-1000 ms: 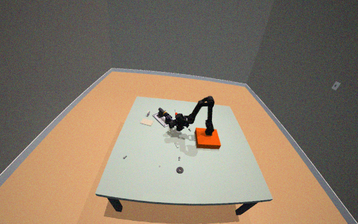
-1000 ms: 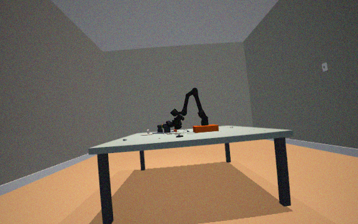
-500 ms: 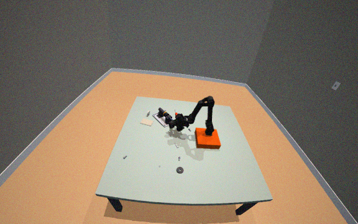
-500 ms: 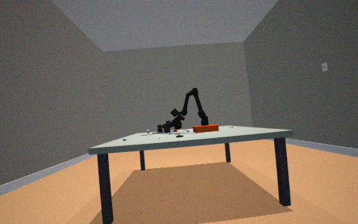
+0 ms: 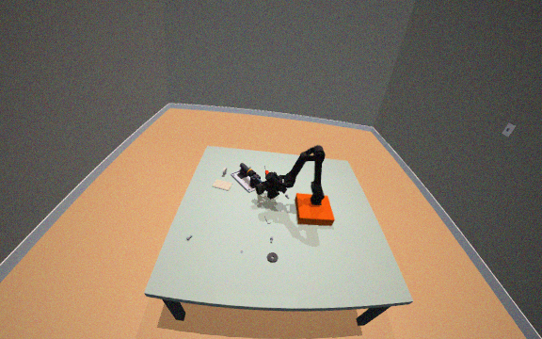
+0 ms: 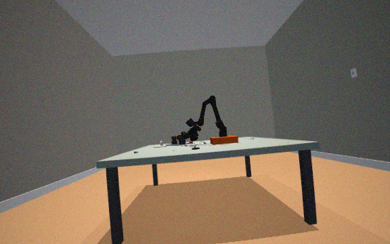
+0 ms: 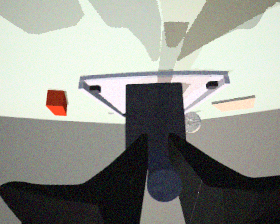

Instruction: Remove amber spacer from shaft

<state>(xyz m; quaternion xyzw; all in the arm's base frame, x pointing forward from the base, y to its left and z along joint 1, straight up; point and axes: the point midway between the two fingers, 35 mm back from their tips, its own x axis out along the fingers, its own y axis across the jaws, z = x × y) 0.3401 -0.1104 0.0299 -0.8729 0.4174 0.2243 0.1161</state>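
Beyond the pincer (image 7: 157, 139), the dark block (image 7: 154, 107) conceals the middle of the pale tray (image 7: 108, 85). Small items on the desk (image 5: 224, 282) nearer the viewer than the pincer are too small to identify.
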